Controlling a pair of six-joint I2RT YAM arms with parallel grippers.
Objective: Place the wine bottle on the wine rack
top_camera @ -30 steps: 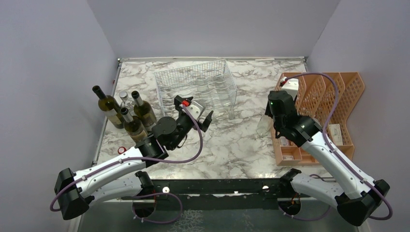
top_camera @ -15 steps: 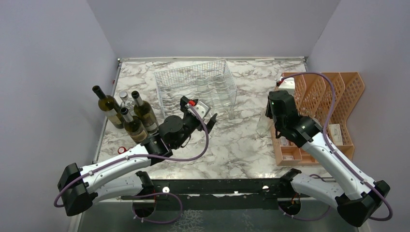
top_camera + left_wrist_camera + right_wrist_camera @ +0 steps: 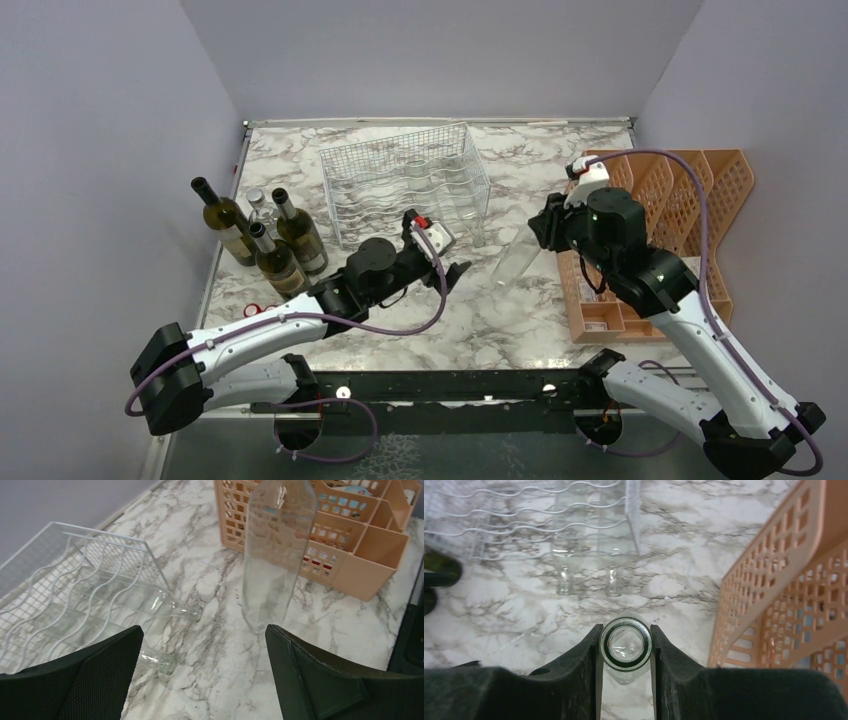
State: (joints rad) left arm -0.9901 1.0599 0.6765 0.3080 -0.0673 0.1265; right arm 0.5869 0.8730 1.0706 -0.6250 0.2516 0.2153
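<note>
Clear wine bottle (image 3: pixel 517 262) now tilted, neck freshly pinched between right gripper (image 3: pixel 625 645) jaws; base low over counter (image 3: pixel 480 305), beside orange divider tray (image 3: pixel 690 200), apart from wine rack (image 3: pixel 405 180). Left gripper (image 3: pixel 200 675), jaws spread, has closed in. Carry to rack pending.

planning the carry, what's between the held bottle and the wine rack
Right wrist view: bare marble table and two racked bottle necks jutting from the wine rack.

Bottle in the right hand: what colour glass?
Clear, colourless; the orange tray shows through the bottle. Best seen in the left wrist view.
</note>
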